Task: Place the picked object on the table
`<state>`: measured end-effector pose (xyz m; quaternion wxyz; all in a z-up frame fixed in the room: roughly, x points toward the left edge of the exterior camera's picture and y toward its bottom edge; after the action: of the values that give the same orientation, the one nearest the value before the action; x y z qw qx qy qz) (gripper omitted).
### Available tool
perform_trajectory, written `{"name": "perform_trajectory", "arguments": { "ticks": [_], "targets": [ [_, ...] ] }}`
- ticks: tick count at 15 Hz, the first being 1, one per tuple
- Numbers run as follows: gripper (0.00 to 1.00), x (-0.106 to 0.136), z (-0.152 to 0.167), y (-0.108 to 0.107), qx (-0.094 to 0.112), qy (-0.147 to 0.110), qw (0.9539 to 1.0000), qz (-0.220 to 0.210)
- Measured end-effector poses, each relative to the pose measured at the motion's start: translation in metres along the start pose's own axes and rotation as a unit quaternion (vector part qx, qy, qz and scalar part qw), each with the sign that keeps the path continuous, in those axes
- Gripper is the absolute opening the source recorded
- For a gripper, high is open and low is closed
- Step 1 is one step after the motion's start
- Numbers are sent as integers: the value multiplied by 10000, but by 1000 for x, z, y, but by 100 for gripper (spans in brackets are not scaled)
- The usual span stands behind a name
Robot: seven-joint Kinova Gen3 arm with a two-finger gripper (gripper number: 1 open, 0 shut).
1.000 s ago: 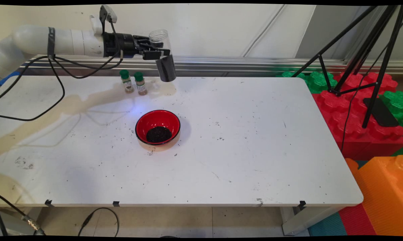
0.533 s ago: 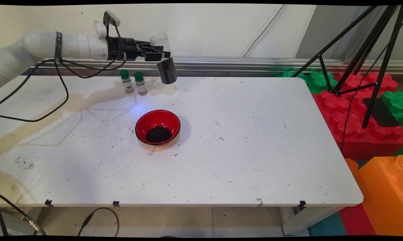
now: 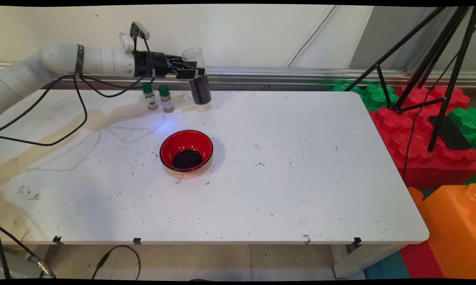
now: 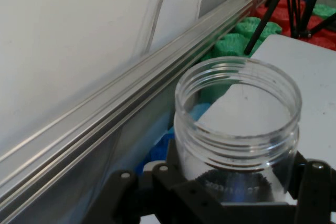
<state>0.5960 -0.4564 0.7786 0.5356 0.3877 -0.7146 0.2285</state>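
Jar (image 3: 196, 75) lower, near white table (image 3: 301, 178).

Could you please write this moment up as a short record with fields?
pincer: shut on the clear jar, near the table's far edge
clear jar: open-mouthed, roughly upright, dark contents in its lower part; base at or just above the table
spice bottles: two, green caps, upright, side by side left of the jar
red bowl: nearer the camera, dark granules inside
table: white, scattered dark specks
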Motion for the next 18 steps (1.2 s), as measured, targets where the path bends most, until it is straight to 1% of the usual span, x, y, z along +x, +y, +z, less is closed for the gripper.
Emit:
{"name": "perform_trajectory", "arguments": {
  "ticks": [7, 17, 18],
  "targets": [
    [0, -11, 13, -2, -55, -139, 9995, 270],
    [0, -21, 21, -5, -33, -272, 9983, 513],
    [100, -21, 21, -5, -34, -277, 9982, 531]
  ]
}}
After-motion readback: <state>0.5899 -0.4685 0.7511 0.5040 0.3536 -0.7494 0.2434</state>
